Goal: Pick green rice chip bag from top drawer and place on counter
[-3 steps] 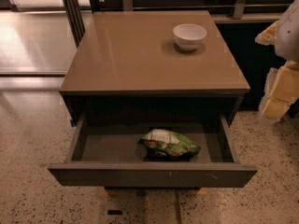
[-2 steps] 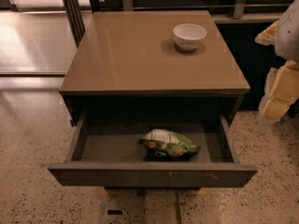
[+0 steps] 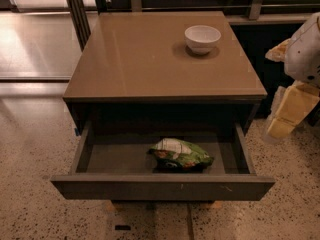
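The green rice chip bag (image 3: 180, 155) lies on the grey floor of the open top drawer (image 3: 162, 186), a little right of the middle. The drawer is pulled out toward the camera from the dark cabinet. The counter (image 3: 150, 59) is the glossy tan top above it. My gripper (image 3: 289, 111) hangs at the right edge of the view, beside the cabinet's right side, well above the drawer opening. It is apart from the bag and outside the drawer.
A white bowl (image 3: 202, 38) stands on the counter at the back right. The robot's white arm (image 3: 305, 49) fills the right edge. Speckled floor (image 3: 35, 149) surrounds the cabinet. Dark frames and a rail run along the back.
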Action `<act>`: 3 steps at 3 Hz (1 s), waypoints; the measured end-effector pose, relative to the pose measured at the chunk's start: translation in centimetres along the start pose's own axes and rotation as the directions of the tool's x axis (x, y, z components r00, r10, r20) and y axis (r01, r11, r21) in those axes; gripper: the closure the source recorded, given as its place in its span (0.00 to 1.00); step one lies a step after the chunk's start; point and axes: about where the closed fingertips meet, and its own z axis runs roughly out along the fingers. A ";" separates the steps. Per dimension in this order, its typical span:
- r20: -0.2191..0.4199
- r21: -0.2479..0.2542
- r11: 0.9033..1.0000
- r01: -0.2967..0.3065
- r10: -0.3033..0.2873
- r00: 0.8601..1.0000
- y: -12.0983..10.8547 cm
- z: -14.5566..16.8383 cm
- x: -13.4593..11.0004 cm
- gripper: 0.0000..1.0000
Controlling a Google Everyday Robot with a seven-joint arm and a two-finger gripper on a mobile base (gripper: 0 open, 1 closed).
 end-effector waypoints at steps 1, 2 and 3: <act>0.158 -0.035 0.998 -0.055 0.059 0.986 1.0 5.0 -1.5 0.00; 0.294 -0.040 0.997 -0.070 0.078 0.953 -0.3 8.9 -4.3 0.00; 0.312 -0.026 0.997 -0.076 0.080 0.947 -0.9 9.1 -4.8 0.00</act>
